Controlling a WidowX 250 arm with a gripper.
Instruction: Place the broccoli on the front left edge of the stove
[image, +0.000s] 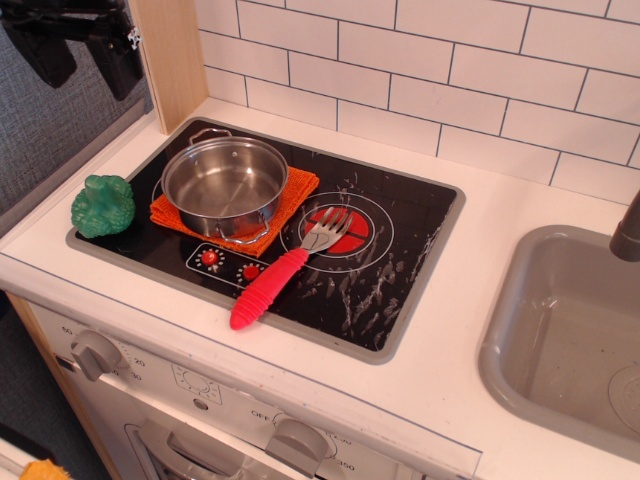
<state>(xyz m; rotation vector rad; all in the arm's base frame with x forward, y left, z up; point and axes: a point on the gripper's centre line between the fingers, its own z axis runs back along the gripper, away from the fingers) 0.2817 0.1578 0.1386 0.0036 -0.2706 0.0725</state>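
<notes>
The little green broccoli (103, 206) sits all by itself on the front left corner of the stove (400, 265), right on the edge where the black glass meets the grey rim. It is bumpy and round, and nothing is touching it. The gripper (85, 55) is way up high in the top left corner, well apart from the broccoli and above it. I can see two black fingers (113, 62) hanging down with a wide gap between them, so the hand is spread open, and it has nothing in it. The top part of the hand goes out of the picture, so I can only see the lower bit. Just beside the broccoli, to its right, there is an orange cloth (292, 196) lying flat on the stove, and a shiny steel pot (225, 186) stands on top of that cloth. The pot is empty inside. Near the middle of the stove there is a fork (282, 272) with a fat red handle and a silver head. Its head rests on the red and white burner ring (345, 226), and its handle points toward the front of the stove. Two small red knob marks (229, 263) sit on the glass just below the pot. Off to the right, set into the white counter (500, 215), is a grey sink (560, 330). Behind everything there is a wall of white tiles (450, 70).
</notes>
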